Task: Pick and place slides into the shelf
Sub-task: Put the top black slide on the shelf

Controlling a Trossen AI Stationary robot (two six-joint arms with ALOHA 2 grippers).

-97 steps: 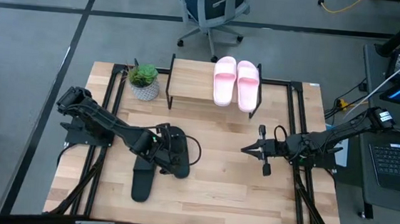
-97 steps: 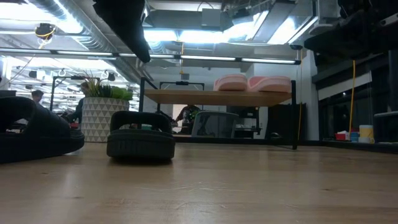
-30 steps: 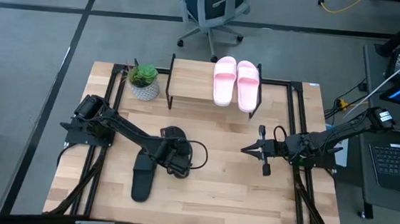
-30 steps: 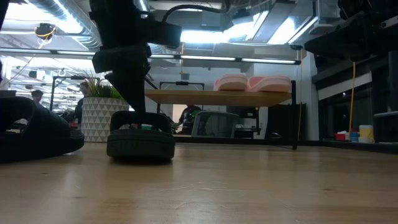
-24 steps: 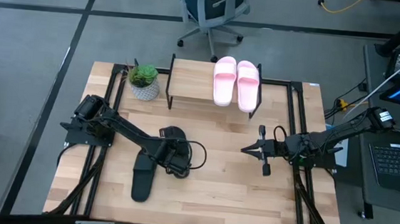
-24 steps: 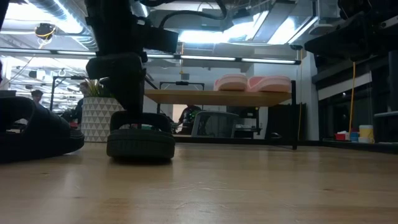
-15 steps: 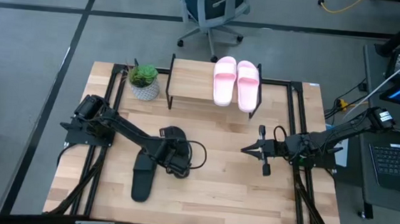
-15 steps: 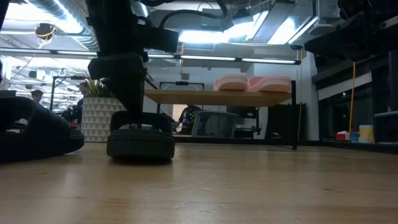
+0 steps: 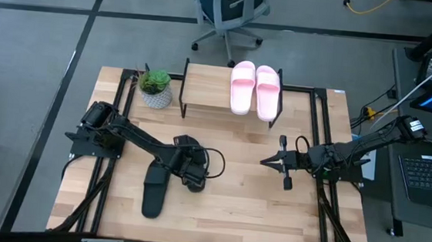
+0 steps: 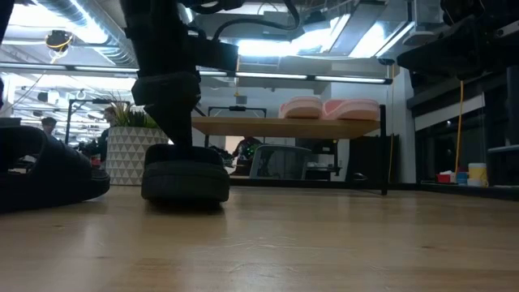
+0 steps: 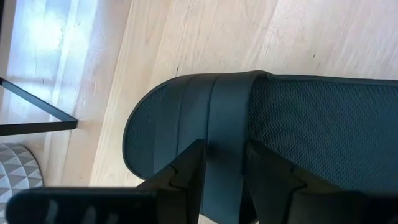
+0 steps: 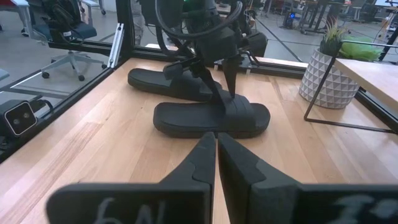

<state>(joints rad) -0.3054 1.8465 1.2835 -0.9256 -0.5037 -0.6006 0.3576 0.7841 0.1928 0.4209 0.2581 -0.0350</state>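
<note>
One black slide lies sole-down on the table near its middle, also seen in the low view and the right wrist view. My left gripper stands over it, part open at its strap. The second black slide lies flat nearer the table's near-left. Two pink slides rest side by side on the right half of the shelf at the far edge. My right gripper hovers shut over the right of the table, touching nothing. My left gripper has its two fingers part open at the black slide's wide strap, one over the band, the other at its rear edge. The fingers come from above, pointing down, as the right wrist view shows. The slide's sole lies on the table.
A potted plant in a patterned white pot stands left of the shelf. The shelf's left half is bare board. Black frame rails run along the table's left and right sides. An office chair stands beyond the far edge.
My left gripper has come down onto the black slide's strap and shifted slightly toward the table's right. In the low view the arch under the strap, open a second ago, no longer shows, and the slide has nudged a little to the right.
</note>
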